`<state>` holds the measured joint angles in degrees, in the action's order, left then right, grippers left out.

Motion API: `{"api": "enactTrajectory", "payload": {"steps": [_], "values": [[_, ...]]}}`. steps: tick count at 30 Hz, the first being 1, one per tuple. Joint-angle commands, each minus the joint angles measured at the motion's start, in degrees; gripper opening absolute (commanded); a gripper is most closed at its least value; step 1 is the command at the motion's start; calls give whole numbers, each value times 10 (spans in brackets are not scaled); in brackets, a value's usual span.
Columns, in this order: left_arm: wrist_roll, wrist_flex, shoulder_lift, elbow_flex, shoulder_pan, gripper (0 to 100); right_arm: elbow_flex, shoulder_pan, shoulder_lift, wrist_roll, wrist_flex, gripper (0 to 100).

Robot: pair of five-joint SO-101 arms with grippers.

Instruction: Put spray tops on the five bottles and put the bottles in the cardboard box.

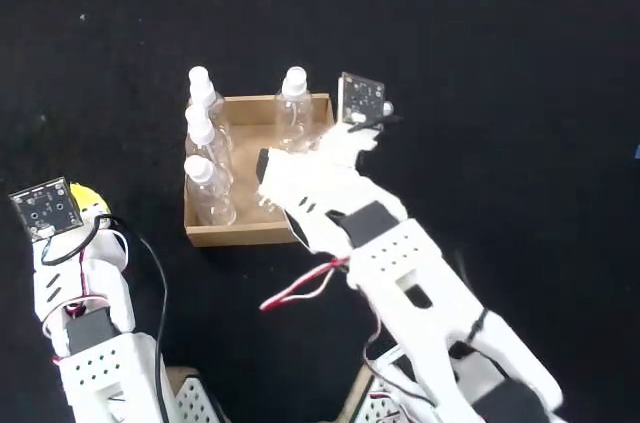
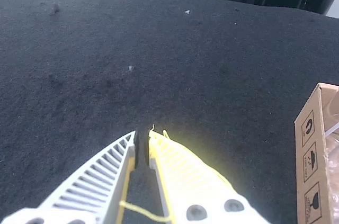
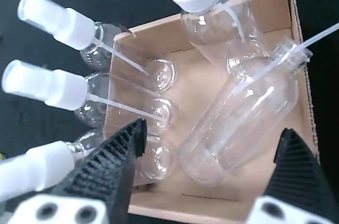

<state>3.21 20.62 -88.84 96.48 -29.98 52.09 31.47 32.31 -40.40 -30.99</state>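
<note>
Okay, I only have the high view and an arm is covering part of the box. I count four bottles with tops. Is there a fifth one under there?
Observer: Yes. The right wrist view shows a fifth bottle lying tilted inside the cardboard box.
Operator: Capped yet?
Observer: No. Its neck looks bare and open, and a thin tube runs across to it.
Operator: Is that arm holding it?
Observer: No. The right gripper is open, its fingers spread wide apart and not closed on the bottle.
</note>
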Motion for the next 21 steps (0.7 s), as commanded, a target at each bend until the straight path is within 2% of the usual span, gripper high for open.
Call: {"api": "enactTrajectory", "payload": {"steps": [1,6,10,15,21], "values": [[-4,0,-3,13,7,30,-65,-11,-48,-4,-4,341],[-4,0,-3,13,7,30,-108,-11,-49,-4,-69,341],[-4,0,-3,13,7,30,-110,-9,-63,-5,-68,351],[-4,0,-3,13,7,30,-123,-9,-96,-43,-69,451],[-4,0,-3,13,7,30,-124,-9,-109,-49,-39,420]]}}
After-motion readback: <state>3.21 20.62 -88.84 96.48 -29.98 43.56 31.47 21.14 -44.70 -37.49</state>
